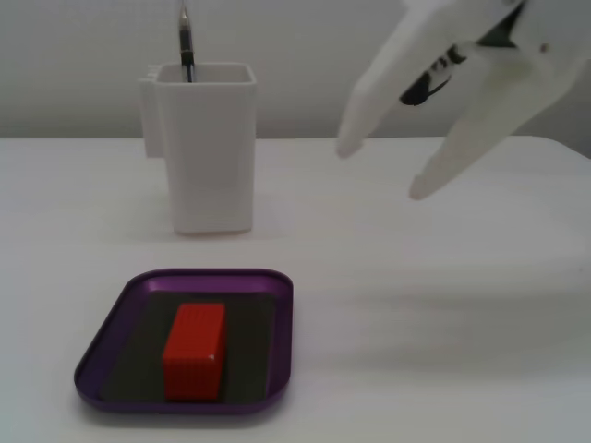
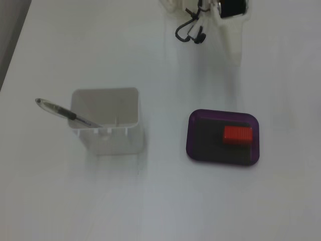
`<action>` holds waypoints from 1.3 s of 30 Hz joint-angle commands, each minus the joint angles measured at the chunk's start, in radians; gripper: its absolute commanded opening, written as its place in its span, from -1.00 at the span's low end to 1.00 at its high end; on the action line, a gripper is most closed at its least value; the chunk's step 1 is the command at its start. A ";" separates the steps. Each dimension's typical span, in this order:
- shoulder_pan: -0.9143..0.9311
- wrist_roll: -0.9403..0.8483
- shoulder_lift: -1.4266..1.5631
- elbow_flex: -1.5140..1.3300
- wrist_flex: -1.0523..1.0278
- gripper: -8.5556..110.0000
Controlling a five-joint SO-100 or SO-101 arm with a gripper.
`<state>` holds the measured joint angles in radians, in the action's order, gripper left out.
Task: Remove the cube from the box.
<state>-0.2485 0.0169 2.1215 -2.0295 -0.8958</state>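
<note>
A small red cube [image 1: 194, 351] lies on the dark floor of the shallow purple box [image 1: 103, 332] near the front of the table. In a fixed view from above, the cube [image 2: 237, 135] sits toward the right side of the box [image 2: 190, 138]. My white gripper [image 1: 383, 171] hangs open and empty in the air at the upper right, well above and to the right of the box, touching nothing. From above, the arm [image 2: 231, 7] enters at the top edge; its white fingers blend into the white table.
A tall white square container [image 1: 205, 148] with a pen [image 1: 186, 41] in it stands behind the box; from above the container [image 2: 108, 125] and pen [image 2: 62, 112] are left of the box. A dark cable [image 2: 190, 32] hangs by the arm.
</note>
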 commanded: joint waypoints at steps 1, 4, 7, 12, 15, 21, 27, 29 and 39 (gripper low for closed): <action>-0.014 0.041 -0.184 0.218 -0.034 -0.55; -0.015 0.054 -0.336 0.357 -0.060 -0.55; -0.015 0.054 -0.465 0.486 -0.072 -0.55; -0.012 0.054 -0.647 0.660 -0.072 -0.55; -0.012 0.052 -0.747 0.739 -0.072 -0.55; -0.002 0.041 -0.928 0.887 -0.067 -0.55; -0.002 0.041 -1.066 1.022 -0.072 -0.55; -0.002 0.040 -1.095 1.040 -0.072 -0.55; 0.000 0.038 -1.134 1.045 -0.072 -0.56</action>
<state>-0.2546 0.0614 0.9710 -1.0232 -0.9633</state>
